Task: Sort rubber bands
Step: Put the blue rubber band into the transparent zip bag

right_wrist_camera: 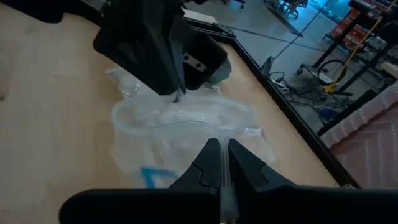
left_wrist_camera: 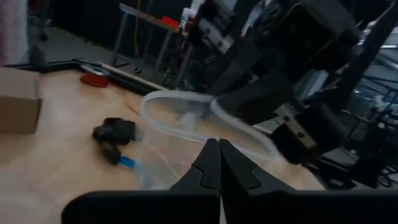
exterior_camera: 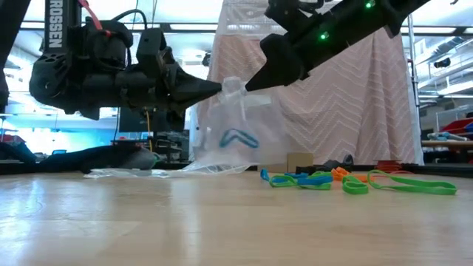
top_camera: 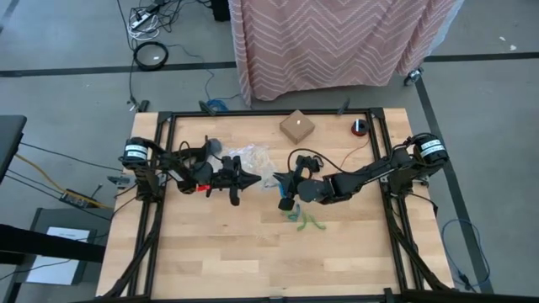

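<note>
Both sets of fingers, left gripper (exterior_camera: pixel 214 85) and right gripper (exterior_camera: pixel 251 83), pinch the clear plastic zip bag (exterior_camera: pixel 233 137) open from opposite sides; loose green, blue and orange rubber bands (exterior_camera: pixel 347 181) lie below the right arm, nearer it.

Grey floor (top_camera: pixel 67 34), pink zigzag curtain (top_camera: pixel 337 38) behind.

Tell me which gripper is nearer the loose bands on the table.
Right. The right gripper holds the bag just above the rubber bands; the left gripper pinches its far side.

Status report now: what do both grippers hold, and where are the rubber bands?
Left gripper and right gripper both shut on the clear plastic zip bag's rim, held open above the table. One blue rubber band inside; loose green, blue and orange rubber bands on the wooden table. Nothing in the way.
</note>
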